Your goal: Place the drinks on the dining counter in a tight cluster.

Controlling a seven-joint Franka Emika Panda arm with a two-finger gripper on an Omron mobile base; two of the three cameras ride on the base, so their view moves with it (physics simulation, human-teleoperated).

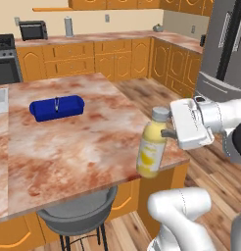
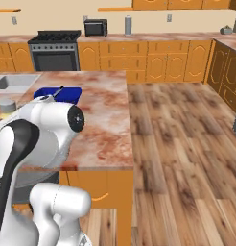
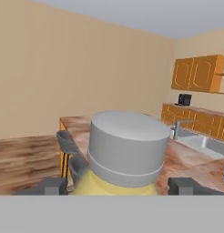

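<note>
A: Since the fingertips (image 3: pixel 53 185) flank the yellow bottle (image 1: pixel 152 147) just under its grey cap (image 3: pixel 126 145), I log the gripper (image 1: pixel 166 132) clamped on it from the side, keeping it upright.

B: Position?

A: At the dining counter (image 1: pixel 68 147) near right corner. Blue box (image 1: pixel 57 108) lies far left, well apart.

Yellow bottle (image 1: pixel 152 147): wide body, grey cap, pale label on its side. It is held in the air with a slight tilt at the near right corner of the desk (image 1: pixel 68 147), its base overlapping the edge. In the hand view its grey cap (image 3: pixel 127 148) sits large and close, yellow shoulder showing beneath. The desk has a reddish-brown marbled top.
</note>
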